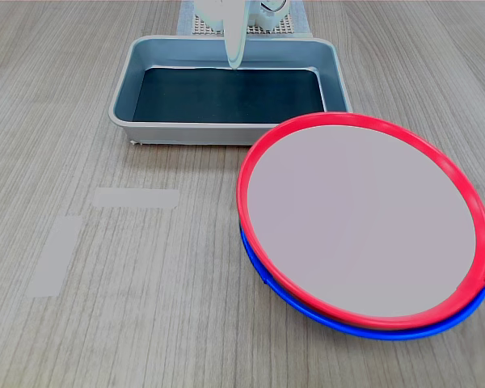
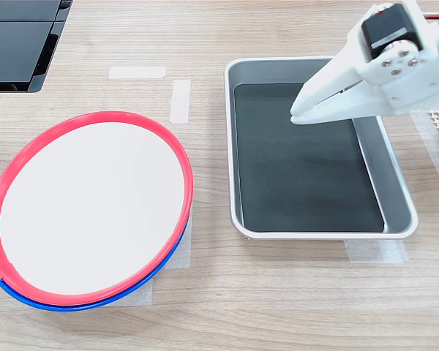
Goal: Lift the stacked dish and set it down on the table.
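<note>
round red-rimmed dish [image 2: 88, 212] stacked on blue plate [image 1: 307, 303] | gripper [image 2: 300, 113] pressed together, empty

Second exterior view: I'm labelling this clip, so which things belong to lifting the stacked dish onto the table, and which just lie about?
Job: red-rimmed plate, table, gripper.
Lying about: blue-rimmed plate underneath, grey tray, tape strips.

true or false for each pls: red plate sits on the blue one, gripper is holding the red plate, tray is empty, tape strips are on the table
1. The red-rimmed plate sits on the blue-rimmed plate. True.
2. The gripper holds the red-rimmed plate. False: it hangs over the grey tray, apart from both plates.
3. The tray holds nothing. True in both exterior views.
4. The table bears no tape. False: pale tape strips lie on it.
</note>
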Controlling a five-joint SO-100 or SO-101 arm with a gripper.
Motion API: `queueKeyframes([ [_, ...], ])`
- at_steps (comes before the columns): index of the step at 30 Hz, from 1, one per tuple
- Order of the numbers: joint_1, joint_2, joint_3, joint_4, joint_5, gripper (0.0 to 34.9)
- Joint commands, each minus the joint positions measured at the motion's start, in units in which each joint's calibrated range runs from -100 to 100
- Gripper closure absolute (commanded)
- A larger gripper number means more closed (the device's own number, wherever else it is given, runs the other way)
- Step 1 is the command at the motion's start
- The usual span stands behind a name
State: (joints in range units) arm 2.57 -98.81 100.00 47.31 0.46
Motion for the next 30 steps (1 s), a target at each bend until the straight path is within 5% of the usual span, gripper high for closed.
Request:
queueKeyframes([
  [1,0.02,-0.26,0.0,0.11,-0.24,34.6],
  [11,0.4,0.34,0.0,0.19,-0.59,34.6],
  [20,-1.86,26.1,-19.94,-4.51,14.31,34.6],
  [26,-2.9,58.0,-47.43,-2.03,17.48,26.1],
  [30,-4.4,69.25,-57.9,0.77,19.83,24.2],
])
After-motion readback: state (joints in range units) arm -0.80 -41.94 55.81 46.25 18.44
